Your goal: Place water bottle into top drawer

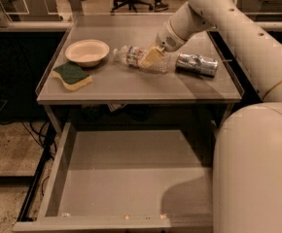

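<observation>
The water bottle [129, 56] lies on its side on the grey tabletop [146, 85], towards the back, with its coloured label facing up. My gripper [152, 57] is down on the bottle's middle, its pale tip covering part of the clear body. I cannot tell whether it has clamped on the bottle or only rests against it. Just to the right of the bottle lies a crushed silver can [196, 64], also on its side. To the left of the bottle stands a shallow cream bowl [87, 51]. In front of the bowl sits a sponge [73, 75], green on top and yellow beneath. The top drawer [131, 178] stands pulled out below the table's front edge, well apart from the bottle, its flat grey bottom showing. My arm [214, 8] reaches in from the right.
</observation>
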`<move>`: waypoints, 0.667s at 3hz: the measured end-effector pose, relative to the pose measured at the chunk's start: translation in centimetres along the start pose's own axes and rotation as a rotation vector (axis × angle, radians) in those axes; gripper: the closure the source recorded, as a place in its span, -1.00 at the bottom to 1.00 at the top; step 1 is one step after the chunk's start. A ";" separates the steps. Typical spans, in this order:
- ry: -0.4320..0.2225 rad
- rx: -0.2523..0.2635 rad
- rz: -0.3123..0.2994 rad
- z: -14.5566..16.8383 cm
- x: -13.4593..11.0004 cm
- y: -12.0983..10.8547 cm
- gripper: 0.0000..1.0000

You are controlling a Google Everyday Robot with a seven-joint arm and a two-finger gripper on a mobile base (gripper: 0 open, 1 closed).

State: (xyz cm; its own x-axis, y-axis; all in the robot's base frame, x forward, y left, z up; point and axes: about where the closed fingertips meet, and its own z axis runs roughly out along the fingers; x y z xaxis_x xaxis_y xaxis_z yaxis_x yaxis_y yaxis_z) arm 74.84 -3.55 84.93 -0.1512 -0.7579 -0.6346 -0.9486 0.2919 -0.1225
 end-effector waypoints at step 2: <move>0.000 0.000 0.000 0.0 0.0 0.0 1.00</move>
State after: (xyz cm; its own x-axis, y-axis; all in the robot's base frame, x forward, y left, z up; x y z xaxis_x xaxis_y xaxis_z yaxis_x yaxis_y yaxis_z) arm 74.84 -3.55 84.92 -0.1512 -0.7579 -0.6346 -0.9486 0.2918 -0.1225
